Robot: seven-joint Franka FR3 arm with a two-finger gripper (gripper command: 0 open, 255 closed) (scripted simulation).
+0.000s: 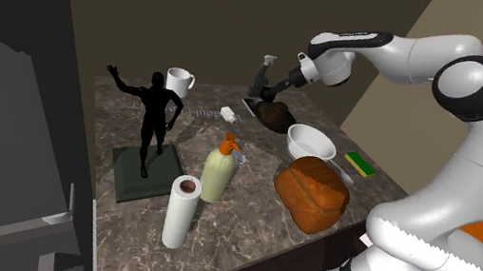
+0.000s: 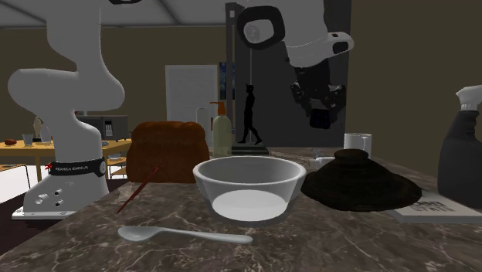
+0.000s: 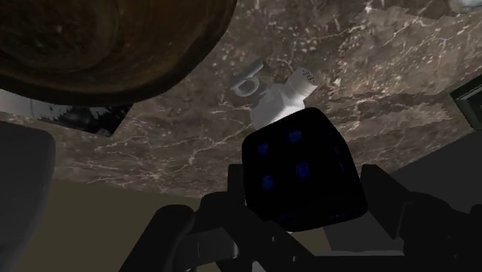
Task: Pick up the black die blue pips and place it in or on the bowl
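1. My gripper [image 3: 305, 189] is clamped on the black die [image 3: 301, 158], a finger flat against each opposite face, and it hangs clear above the marble countertop [image 1: 248, 219].
2. The die sits right at the fingertips, with its blue-pipped faces turned to the wrist camera.
3. I judge it light, rigid and smooth. Flat opposite faces are the right hold, since an edge grip could let it twist out.
4. The white bowl [image 1: 305, 153] stands near. It is at about five o'clock from the gripper in the shoulder view and seven o'clock in the second exterior view, with a dark domed object [image 1: 277, 116] between the two.
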